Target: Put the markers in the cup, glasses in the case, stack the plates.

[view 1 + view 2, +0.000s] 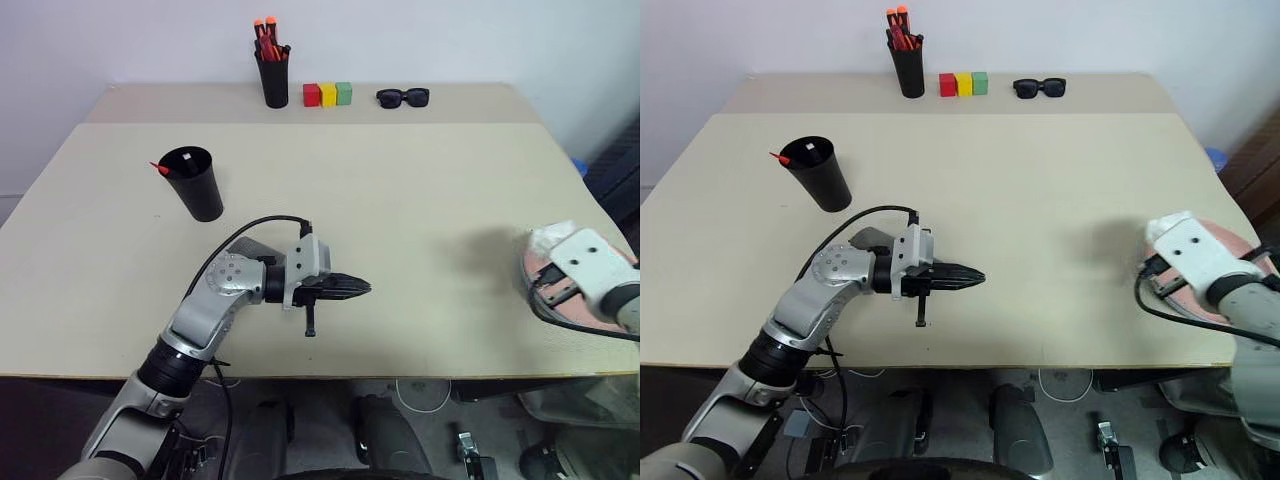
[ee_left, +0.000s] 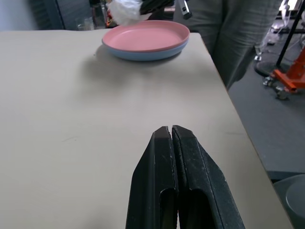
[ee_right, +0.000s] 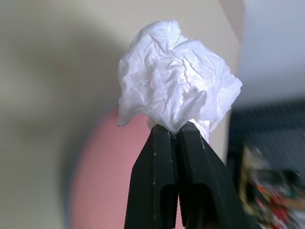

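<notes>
Plates [image 2: 145, 40] sit stacked at the table's [image 1: 400, 230] right edge, pink on blue. Above them the right gripper [image 3: 177, 130] has its fingers pinched on a crumpled white tissue [image 3: 176, 90]. The left gripper [image 2: 171, 131] hovers over the table's middle, fingers pressed together and empty. The cup [image 1: 195, 182] stands at the left with a red-tipped marker [image 1: 160, 168] poking over its rim; something white inside may be another marker. A pen pot [image 1: 272, 70], blocks [image 1: 328, 95] and sunglasses [image 1: 403, 97] line the far edge.

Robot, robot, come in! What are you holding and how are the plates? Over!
Left end effector shut, empty. Right end effector shut on crumpled tissue. Pink plate stacked on blue plate. Nothing in the way.
</notes>
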You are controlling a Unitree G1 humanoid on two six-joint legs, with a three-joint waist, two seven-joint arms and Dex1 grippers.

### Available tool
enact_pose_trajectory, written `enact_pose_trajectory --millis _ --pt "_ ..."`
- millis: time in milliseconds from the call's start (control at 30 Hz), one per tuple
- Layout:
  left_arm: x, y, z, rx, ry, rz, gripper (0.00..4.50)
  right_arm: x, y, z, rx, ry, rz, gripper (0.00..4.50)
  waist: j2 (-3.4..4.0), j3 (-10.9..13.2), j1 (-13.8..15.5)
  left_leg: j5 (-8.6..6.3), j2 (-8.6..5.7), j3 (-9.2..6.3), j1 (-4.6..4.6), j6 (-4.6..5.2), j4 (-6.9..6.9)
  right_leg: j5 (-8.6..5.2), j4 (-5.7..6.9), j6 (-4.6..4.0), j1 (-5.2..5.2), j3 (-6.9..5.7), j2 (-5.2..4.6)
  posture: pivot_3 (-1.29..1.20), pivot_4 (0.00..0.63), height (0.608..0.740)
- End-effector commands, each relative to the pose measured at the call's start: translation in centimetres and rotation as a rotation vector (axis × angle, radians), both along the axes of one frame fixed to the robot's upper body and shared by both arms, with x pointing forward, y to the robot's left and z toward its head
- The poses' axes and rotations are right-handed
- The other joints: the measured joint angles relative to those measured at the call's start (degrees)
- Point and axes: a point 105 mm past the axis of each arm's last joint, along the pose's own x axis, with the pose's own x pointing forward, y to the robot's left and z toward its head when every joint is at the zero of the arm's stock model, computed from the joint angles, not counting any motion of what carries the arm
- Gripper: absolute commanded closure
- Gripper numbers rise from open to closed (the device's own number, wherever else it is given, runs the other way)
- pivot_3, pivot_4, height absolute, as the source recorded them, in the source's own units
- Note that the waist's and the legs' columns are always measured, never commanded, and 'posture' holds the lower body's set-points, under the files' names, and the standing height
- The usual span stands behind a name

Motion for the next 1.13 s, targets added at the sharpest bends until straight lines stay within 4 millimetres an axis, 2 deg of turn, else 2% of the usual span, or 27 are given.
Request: enact_pose_trajectory --millis 33,167,233,333,467,533,567,633,700,800,933,1133 --pt "0.2 -0.6 1.5 -0.028 -0.056 -0.025 4.5 -0.5 -1.3 1.1 -0.023 -0.028 -0.051 3.05 0.0 0.0 -0.05 0.0 0.0 0.0 0.0 0.0 0.01 0.0 0.0 0.0 0.0 0.0 0.0 0.0 0.15 0.74" --pt "0.8 -0.2 1.9 -0.041 -0.058 0.0 4.5 -0.1 -1.3 1.3 -0.071 -0.036 -0.041 1.07 0.02 -0.01 -0.35 0.0 0.01 0.03 0.04 0.0 -0.02 -0.01 0.01 0.01 0.0 0.01 0.02 0.0 0.15 0.74" --pt "1.1 0.1 2.1 -0.047 -0.064 0.026 4.5 0.4 -1.0 1.2 -0.09 -0.037 -0.015 1.07 0.02 -0.01 -0.33 0.0 0.01 0.03 0.04 0.0 -0.03 -0.01 0.01 0.01 0.0 0.02 0.02 0.0 0.15 0.74" --pt "2.6 1.2 2.5 -0.051 -0.074 0.124 4.5 1.9 1.0 1.4 -0.042 -0.066 0.096 1.07 0.01 0.0 -0.52 0.0 0.01 0.03 0.04 0.0 -0.02 -0.01 0.01 0.02 0.0 0.02 0.02 0.0 0.15 0.74" --pt "5.2 6.4 3.8 -0.063 -0.137 0.435 4.5 5.1 7.1 2.3 0.184 -0.161 0.365 1.07 -0.03 0.02 -1.04 0.0 0.06 0.03 0.14 0.0 -0.07 -0.05 0.03 0.12 0.01 0.02 0.06 0.0 0.15 0.74" --pt "5.7 8.6 4.3 -0.069 -0.174 0.549 4.5 6.3 8.6 2.8 0.283 -0.193 0.43 1.07 -0.02 0.04 -1.38 0.0 0.08 0.01 0.17 0.0 -0.13 0.01 0.06 0.05 0.02 0.01 0.07 0.0 0.15 0.74" --pt "5.5 10.5 4.3 -0.071 -0.179 0.627 4.5 7.1 9.8 2.8 0.347 -0.192 0.486 1.07 -0.05 0.06 -1.43 0.0 0.08 -0.01 0.16 0.0 -0.15 0.04 0.06 0.06 0.02 0.0 0.06 0.0 0.15 0.74" --pt "4.7 13.3 4.3 -0.061 -0.187 0.734 4.5 8.2 11.4 2.8 0.442 -0.178 0.57 1.07 -0.05 0.07 -1.82 -0.02 0.09 0.01 0.14 0.03 -0.18 0.1 0.03 0.18 0.01 0.01 0.03 0.0 0.15 0.74" --pt "4.0 14.5 3.9 -0.039 -0.188 0.786 4.5 8.9 12.1 2.6 0.477 -0.158 0.611 1.07 -0.05 0.08 -1.64 -0.05 0.09 0.01 0.12 0.09 -0.19 0.13 0.02 0.27 0.0 0.0 -0.04 0.0 0.15 0.74" --pt "1.8 17.4 3.2 0.005 -0.183 0.904 4.5 10.1 13.6 2.0 0.498 -0.107 0.689 1.07 -0.06 0.08 -1.37 -0.06 0.08 -0.04 0.05 0.09 -0.18 0.07 0.0 0.17 -0.01 -0.04 -0.1 0.0 0.15 0.74" --pt "0.7 18.6 2.6 0.019 -0.166 0.972 4.5 10.7 14.3 2.0 0.543 -0.091 0.733 1.07 -0.06 0.08 -0.5 -0.06 0.09 -0.01 0.07 0.08 -0.11 0.0 0.0 0.02 0.0 -0.04 -0.11 0.0 0.15 0.74" --pt "1.2 18.8 2.6 0.004 -0.143 1.017 4.5 11.3 14.5 1.4 0.55 -0.089 0.736 1.07 -0.06 0.08 -0.18 -0.05 0.07 0.01 0.08 0.08 -0.08 0.01 0.0 0.0 0.02 -0.04 -0.11 0.0 0.15 0.74"
